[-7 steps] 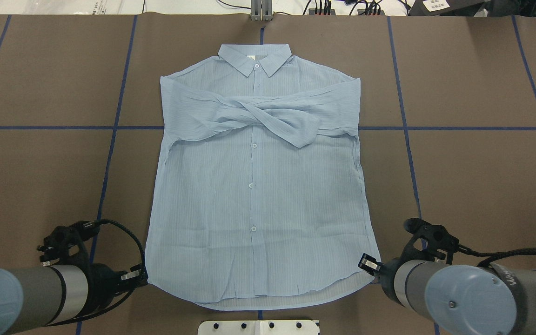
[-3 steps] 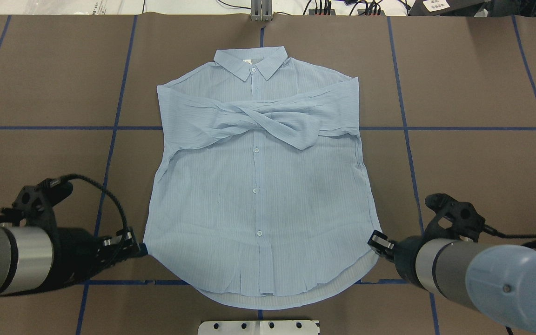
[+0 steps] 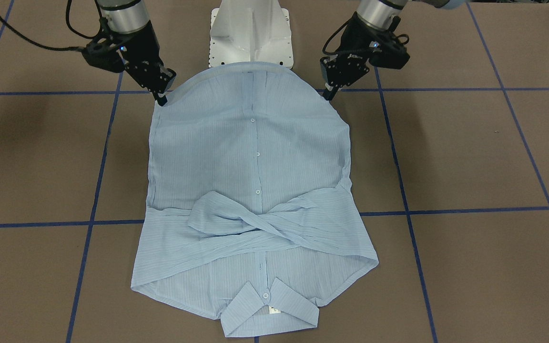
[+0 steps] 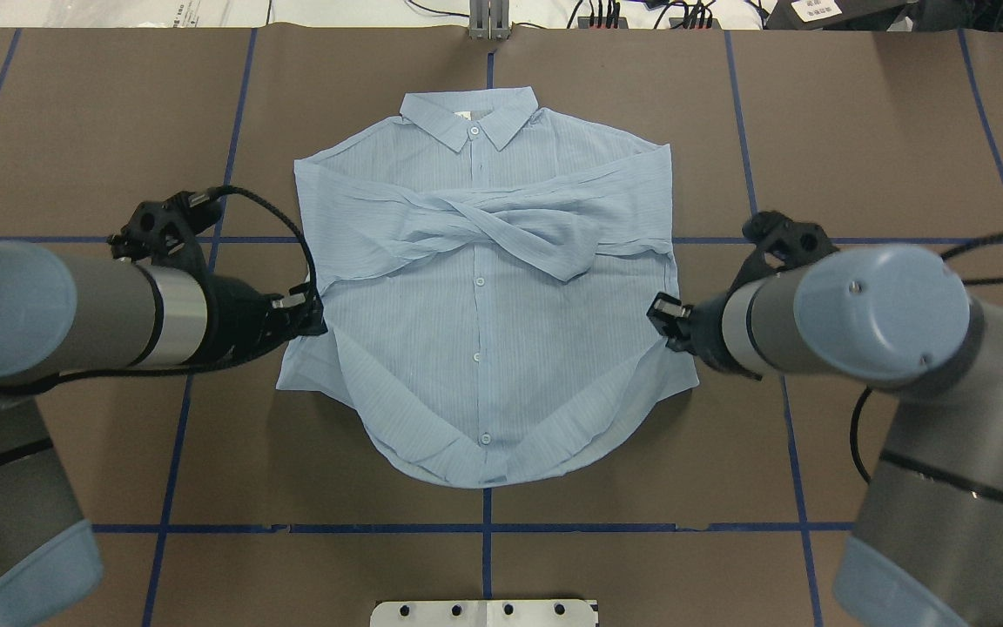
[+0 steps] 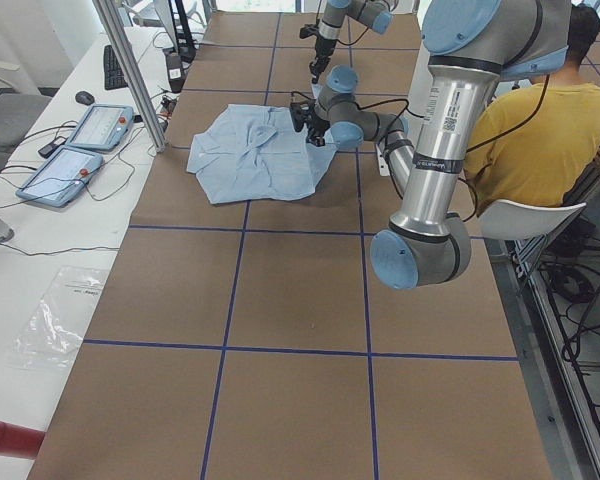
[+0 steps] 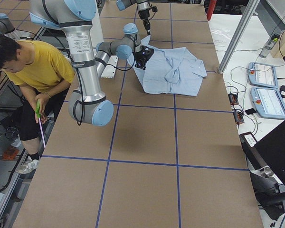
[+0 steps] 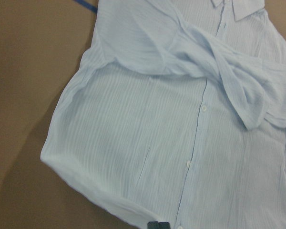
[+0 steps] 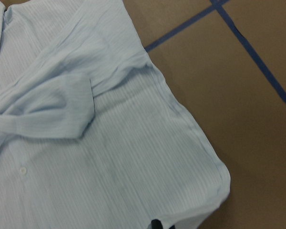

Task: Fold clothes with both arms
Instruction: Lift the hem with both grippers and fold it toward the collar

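Observation:
The light-blue striped shirt (image 4: 484, 348) lies button-side up on the brown table, collar (image 4: 471, 117) at the far end and sleeves crossed over the chest. My left gripper (image 4: 320, 318) is shut on the hem corner at the shirt's left edge. My right gripper (image 4: 656, 312) is shut on the opposite hem corner. Both corners hang lifted at mid-body, and the hem sags between them in a curve. Each wrist view looks down on the shirt (image 7: 157, 143) (image 8: 109, 167), with a dark fingertip at the bottom edge. The front view shows the shirt (image 3: 250, 157) with the grippers at its hem corners.
The white pedestal base plate (image 4: 484, 612) sits at the table's near edge. A person in a yellow shirt (image 5: 540, 130) sits beside the robot. Control tablets (image 5: 80, 145) and a metal post (image 5: 130, 70) stand past the table's far edge. Blue tape lines cross the brown surface.
Both grippers have travelled away from the robot toward the collar, carrying the hem corners from the near edge to mid-body. The shirt's lower part now bows up and the hem curves inward.

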Motion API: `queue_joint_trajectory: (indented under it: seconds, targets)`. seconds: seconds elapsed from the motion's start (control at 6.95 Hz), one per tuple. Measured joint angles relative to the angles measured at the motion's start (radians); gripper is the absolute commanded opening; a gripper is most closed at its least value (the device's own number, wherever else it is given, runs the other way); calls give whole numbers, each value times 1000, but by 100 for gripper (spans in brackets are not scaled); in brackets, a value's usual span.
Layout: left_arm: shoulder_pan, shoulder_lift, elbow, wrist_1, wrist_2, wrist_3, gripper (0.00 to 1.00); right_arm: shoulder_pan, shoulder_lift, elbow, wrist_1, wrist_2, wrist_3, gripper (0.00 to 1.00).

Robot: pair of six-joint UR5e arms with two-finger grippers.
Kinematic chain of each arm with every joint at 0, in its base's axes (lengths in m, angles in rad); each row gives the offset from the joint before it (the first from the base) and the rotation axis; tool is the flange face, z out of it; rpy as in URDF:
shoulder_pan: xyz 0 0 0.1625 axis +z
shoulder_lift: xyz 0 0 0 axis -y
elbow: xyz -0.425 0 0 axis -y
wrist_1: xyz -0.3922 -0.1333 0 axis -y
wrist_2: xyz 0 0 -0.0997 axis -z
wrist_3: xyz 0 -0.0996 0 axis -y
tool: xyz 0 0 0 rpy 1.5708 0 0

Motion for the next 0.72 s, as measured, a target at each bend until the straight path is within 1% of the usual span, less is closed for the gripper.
queue_joint_trajectory:
  seconds: [0.14,0.43,0.58,0.72]
  targets:
    - [-55,-28,50,-5,-2,54,0,85,43,-75,3,44,-82,0]
    - [-130,-77,140,-25,-3,117,0,190,133,-241,7,64,-201,0]
    - [-157,-107,204,-57,-3,131,0,226,182,-338,27,64,-235,0]
    - [-180,-136,290,-118,-3,139,0,247,230,-445,88,64,-252,0]
